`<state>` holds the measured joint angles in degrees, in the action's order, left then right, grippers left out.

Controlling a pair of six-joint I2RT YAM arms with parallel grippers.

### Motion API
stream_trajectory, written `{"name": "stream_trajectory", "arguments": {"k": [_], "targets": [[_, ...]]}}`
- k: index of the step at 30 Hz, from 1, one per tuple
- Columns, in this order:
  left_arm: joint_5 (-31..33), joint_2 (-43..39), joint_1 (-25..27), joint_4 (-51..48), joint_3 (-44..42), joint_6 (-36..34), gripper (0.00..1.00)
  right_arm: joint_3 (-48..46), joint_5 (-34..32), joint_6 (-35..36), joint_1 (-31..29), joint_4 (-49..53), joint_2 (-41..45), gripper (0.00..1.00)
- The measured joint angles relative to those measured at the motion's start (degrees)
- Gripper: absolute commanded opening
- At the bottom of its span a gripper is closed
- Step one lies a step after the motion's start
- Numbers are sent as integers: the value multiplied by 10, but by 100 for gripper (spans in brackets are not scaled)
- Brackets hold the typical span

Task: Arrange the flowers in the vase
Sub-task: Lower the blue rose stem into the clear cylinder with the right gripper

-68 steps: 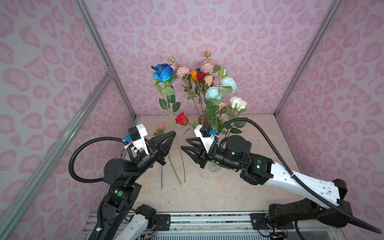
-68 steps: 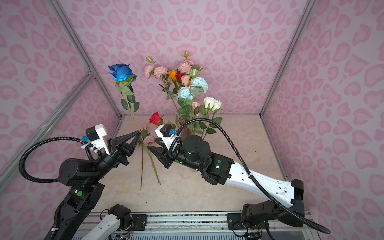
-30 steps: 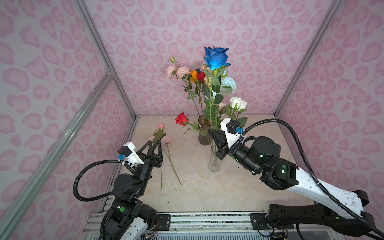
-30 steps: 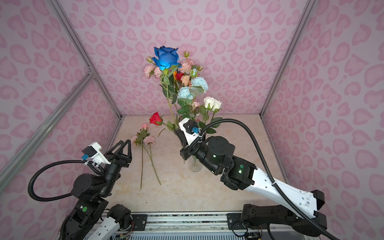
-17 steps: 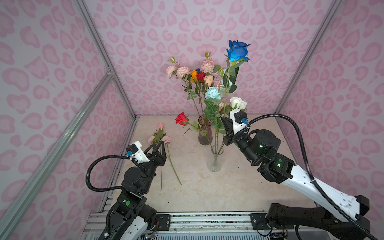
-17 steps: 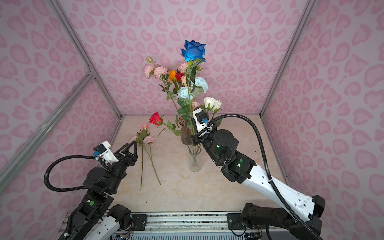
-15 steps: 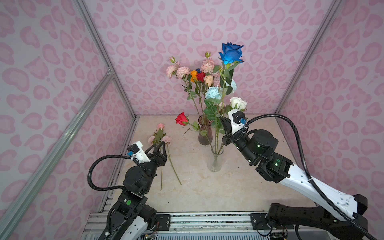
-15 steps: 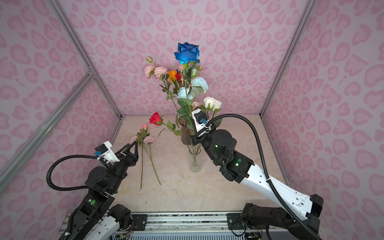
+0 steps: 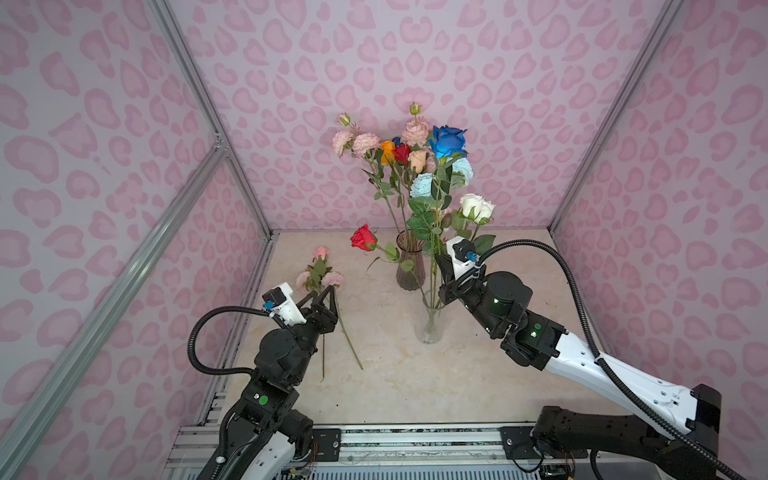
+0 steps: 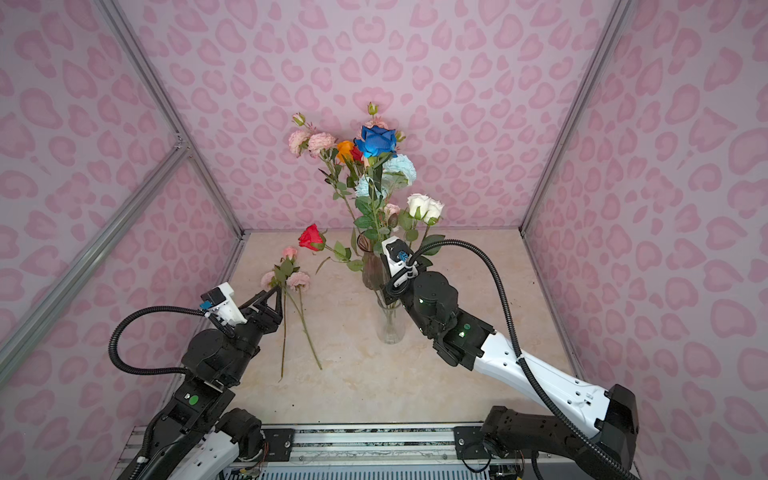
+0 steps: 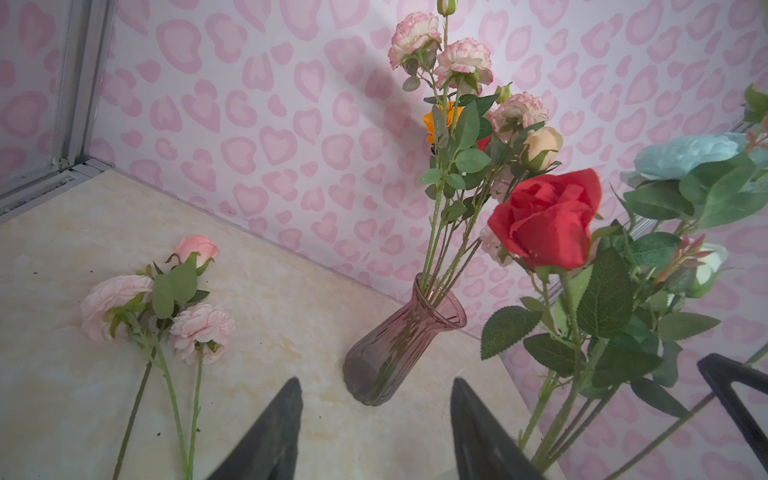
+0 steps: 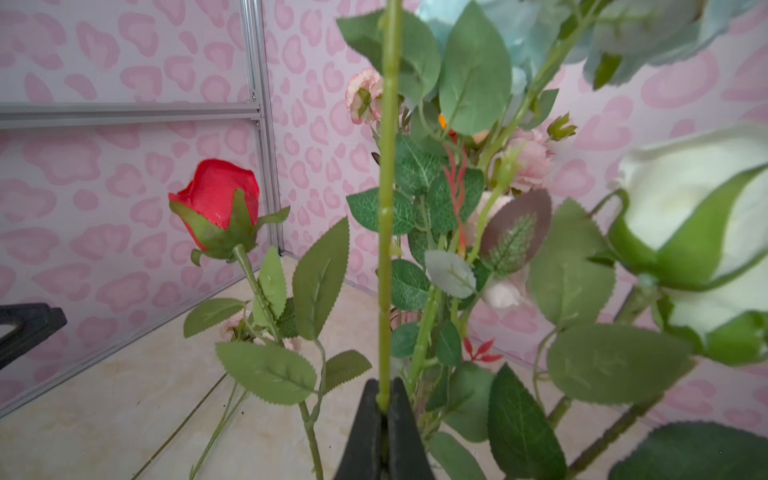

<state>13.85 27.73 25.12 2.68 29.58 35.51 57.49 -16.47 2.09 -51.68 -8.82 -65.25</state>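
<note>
My right gripper [image 12: 384, 384] is shut on the green stem of a dark blue rose [image 9: 448, 141], just above the clear glass vase [image 9: 430, 322]. The stem runs down to that vase's mouth; how deep it sits I cannot tell. The clear vase holds a red rose [image 9: 363, 237], white roses [image 9: 476, 206] and light blue flowers [image 9: 422, 185]. Behind it, a purple glass vase [image 11: 399, 345] holds pink, orange, red and cream flowers. Pale pink flowers [image 9: 320, 276] lie on the table at the left. My left gripper [image 9: 321, 293] hangs open and empty beside them.
Pink-patterned walls with aluminium posts [image 9: 208, 120] close in the table on three sides. A metal rail [image 9: 415, 440] runs along the front edge. The pink flowers' long stems [image 10: 309, 338] stretch toward the front between the two arms.
My right gripper took the blue rose from the left one, swung it rightward over the clear vase and lowered it. The left arm drew back and down, near the pink flowers.
</note>
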Motion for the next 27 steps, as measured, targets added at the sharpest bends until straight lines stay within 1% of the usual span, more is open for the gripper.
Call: {"name": "stream_trajectory", "arguments": {"k": [2, 10, 15, 18, 21, 27], "targets": [[-1, 4, 0, 0, -2, 2, 57, -19, 0, -5, 0, 0, 3, 17], [-6, 19, 0, 1, -2, 4, 57, -59, 0, -30, 0, -5, 7, 18], [-10, 28, 0, 1, -2, 4, 56, -64, 0, -41, -1, -13, 7, 20], [-13, 28, 0, 1, -2, 4, 56, -71, 2, -48, -1, -14, 8, 24], [-14, 28, 0, 2, -2, 4, 56, -72, 2, -50, -1, -16, 12, 24], [-14, 28, 0, 2, -2, 4, 56, -44, 15, -51, -3, -19, 11, 27]]}}
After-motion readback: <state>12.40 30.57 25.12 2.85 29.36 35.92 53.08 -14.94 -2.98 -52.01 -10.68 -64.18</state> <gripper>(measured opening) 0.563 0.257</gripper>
